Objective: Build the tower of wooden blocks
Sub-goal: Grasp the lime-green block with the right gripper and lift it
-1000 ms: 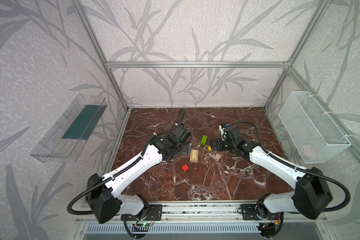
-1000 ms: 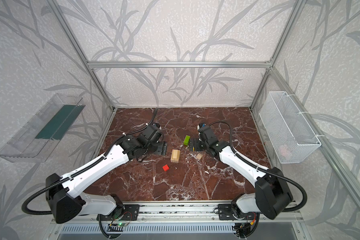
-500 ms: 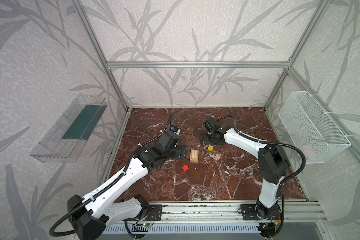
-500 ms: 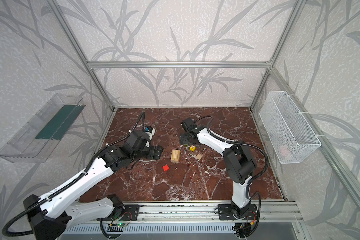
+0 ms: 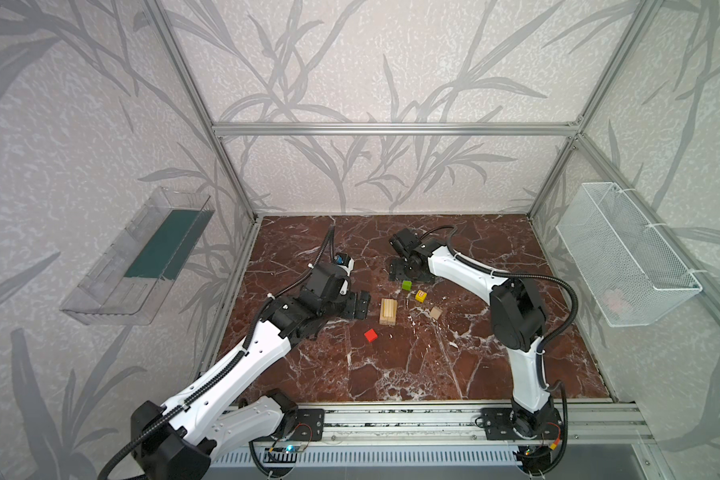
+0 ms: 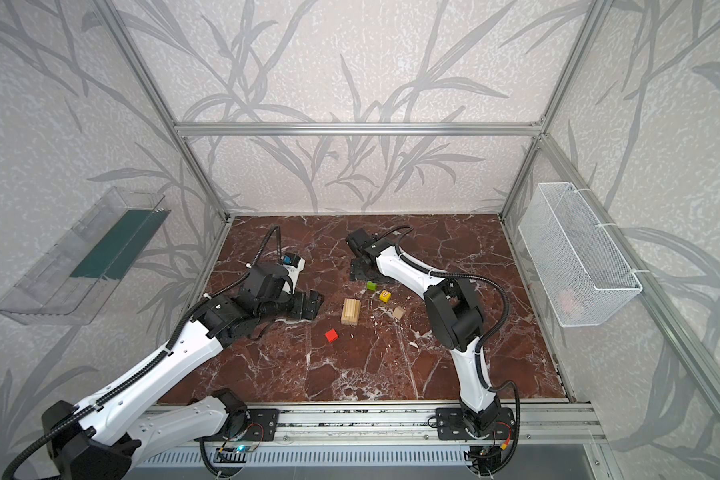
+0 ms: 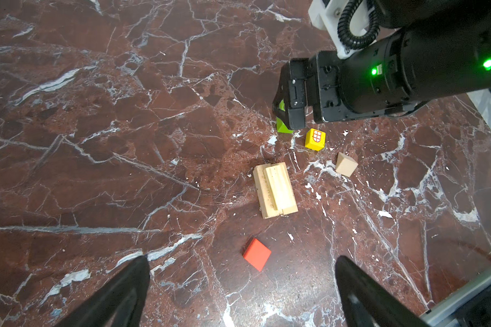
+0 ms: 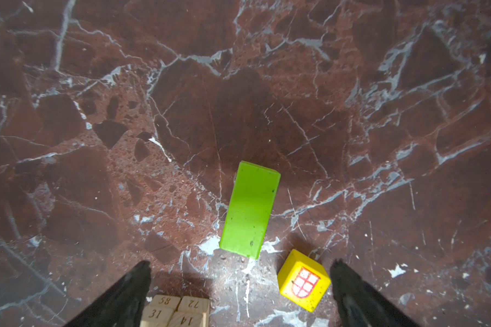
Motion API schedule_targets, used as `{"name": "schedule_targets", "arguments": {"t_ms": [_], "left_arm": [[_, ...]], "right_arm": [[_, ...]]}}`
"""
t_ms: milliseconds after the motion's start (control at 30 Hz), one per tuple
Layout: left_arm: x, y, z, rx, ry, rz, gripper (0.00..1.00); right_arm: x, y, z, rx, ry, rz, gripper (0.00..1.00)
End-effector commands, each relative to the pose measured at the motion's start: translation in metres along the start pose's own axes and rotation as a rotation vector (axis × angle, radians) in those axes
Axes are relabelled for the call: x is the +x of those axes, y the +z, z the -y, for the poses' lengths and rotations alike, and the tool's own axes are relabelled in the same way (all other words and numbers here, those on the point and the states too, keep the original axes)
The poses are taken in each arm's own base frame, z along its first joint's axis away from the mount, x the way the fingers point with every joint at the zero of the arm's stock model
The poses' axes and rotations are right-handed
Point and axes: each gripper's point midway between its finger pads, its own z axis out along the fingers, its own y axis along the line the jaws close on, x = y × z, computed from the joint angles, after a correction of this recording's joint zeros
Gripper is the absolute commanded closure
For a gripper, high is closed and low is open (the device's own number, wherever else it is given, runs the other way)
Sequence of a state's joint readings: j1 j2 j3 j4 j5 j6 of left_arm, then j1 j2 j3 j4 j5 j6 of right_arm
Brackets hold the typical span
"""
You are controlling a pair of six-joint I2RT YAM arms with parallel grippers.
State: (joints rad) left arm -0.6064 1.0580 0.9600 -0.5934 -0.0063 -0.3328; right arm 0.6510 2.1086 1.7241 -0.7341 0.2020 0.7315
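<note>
Presently catalogued, each place given against the plank stack:

1. Left gripper point(image 5: 361, 306): jaws spread wide, nothing between them. It is raised well above the marble table point(image 5: 454, 374), just beside the plank stack on the left arm's side, not touching it.
2. Right gripper point(image 5: 400, 272): jaws spread wide and empty, pointing down. It is beyond the plank stack, toward the back wall, near the closer end of the lime-green bar. The pictures do not settle whether it touches the bar.
3. Plank stack point(image 5: 388, 311): pale wood planks lying flat in a low bundle, a narrower layer on a wider one. Numbered ends show in the right wrist view point(image 8: 175, 311).
4. Lime-green bar point(image 5: 407, 285): flat on the table, just behind the stack, apart from it.
5. Yellow cube point(image 5: 421, 296): a red-and-white shield on one face point(image 8: 304, 280). It stands near the bar's closer end, behind the stack on the right arm's side.
6. Small plain wood piece point(image 5: 435, 313): level with the stack on the right arm's side, apart.
7. Red cube point(image 5: 371, 335): in front of the stack, toward the rail, alone.
8. Tower: none of the loose pieces rests on the stack.
9. Wire basket point(image 5: 624, 257): on the wall, well off to the right arm's side of the stack.
</note>
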Motion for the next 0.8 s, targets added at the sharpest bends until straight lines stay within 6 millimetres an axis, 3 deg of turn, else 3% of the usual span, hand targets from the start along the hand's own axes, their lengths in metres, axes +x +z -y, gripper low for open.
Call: {"name": "schedule_targets", "arguments": {"t_ms": [0,333,633,767], "left_arm": [[-0.006,-0.002,0.0,0.014,-0.001,0.031,0.0],[-0.006,0.001,-0.005,-0.002,-0.011,0.026,0.0],[-0.008,0.001,-0.01,-0.014,-0.032,0.03,0.0],[-0.007,0.003,-0.011,-0.01,-0.04,0.021,0.01]], "right_arm": [[0.008,0.011,0.009,0.061,0.015,-0.031,0.05],[0.013,0.042,0.004,0.084,0.02,-0.081,0.2],[0.01,0.052,0.006,0.098,0.044,-0.071,0.38],[0.009,0.055,0.002,0.073,0.042,-0.077,0.41]]}}
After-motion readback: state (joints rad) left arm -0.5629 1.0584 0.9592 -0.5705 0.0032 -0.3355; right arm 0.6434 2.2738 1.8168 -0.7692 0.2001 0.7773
